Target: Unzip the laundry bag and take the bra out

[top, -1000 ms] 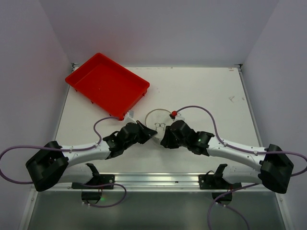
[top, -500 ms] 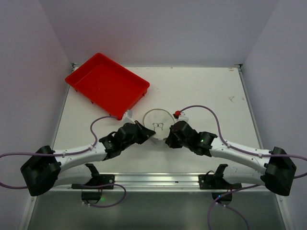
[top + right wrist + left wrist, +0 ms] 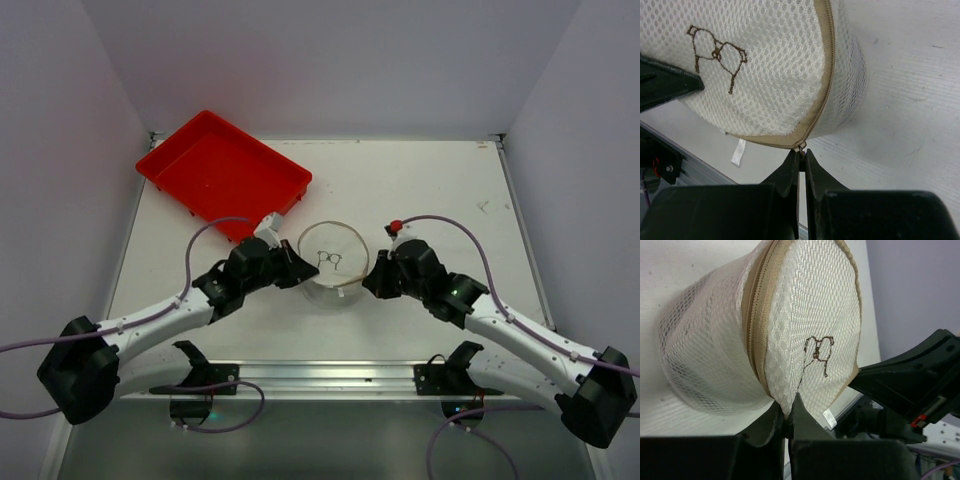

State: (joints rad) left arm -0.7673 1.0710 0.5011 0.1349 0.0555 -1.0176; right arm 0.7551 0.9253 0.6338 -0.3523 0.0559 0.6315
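The laundry bag [image 3: 330, 255] is a white mesh drum with a tan zipper [image 3: 756, 325] round its circular face, which bears a small dark bra drawing [image 3: 717, 52]. It stands between my two grippers, its face tipped up. My left gripper [image 3: 297, 270] is shut on the mesh at the face's left edge [image 3: 785, 407]. Opposite it, my right gripper [image 3: 368, 282] is shut on the small metal zipper pull [image 3: 801, 146] at the rim. The bra itself is hidden from view.
A red rectangular tray [image 3: 225, 175] lies at the back left of the white table [image 3: 430, 190]. A metal rail [image 3: 320, 375] runs along the near edge between the arm bases. Grey walls close in the table's sides and back.
My right gripper has closed on the zipper pull and moved right. Both arms have risen a little, and the bag now stands taller with its face more exposed.
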